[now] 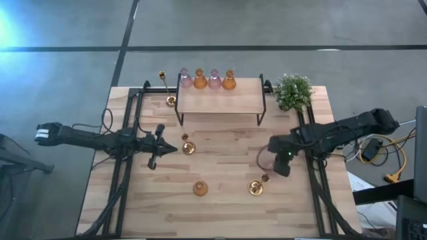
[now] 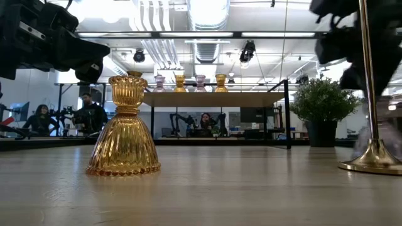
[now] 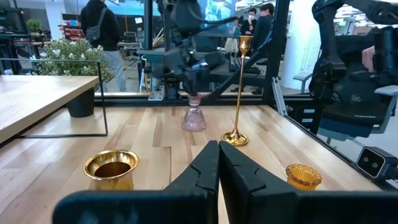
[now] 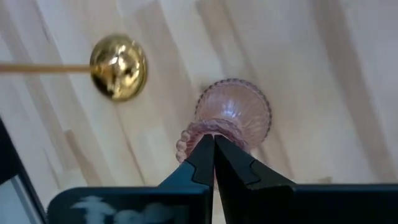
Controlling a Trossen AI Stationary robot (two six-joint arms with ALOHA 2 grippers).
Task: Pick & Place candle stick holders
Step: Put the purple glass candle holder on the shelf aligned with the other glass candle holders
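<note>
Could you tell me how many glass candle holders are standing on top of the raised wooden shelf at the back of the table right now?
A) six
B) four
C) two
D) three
B: the high view shows four glass holders in a row along the back edge of the raised shelf, alternating pink and amber, and the low view shows the same four on it.

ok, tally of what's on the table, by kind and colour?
Amber glass holders: 3, two on the shelf at and, one on the table
Pink glass holders: 3, two on the shelf, one below the right gripper at
Gold candlesticks: 3
Plant: 1
Total: 10
</note>
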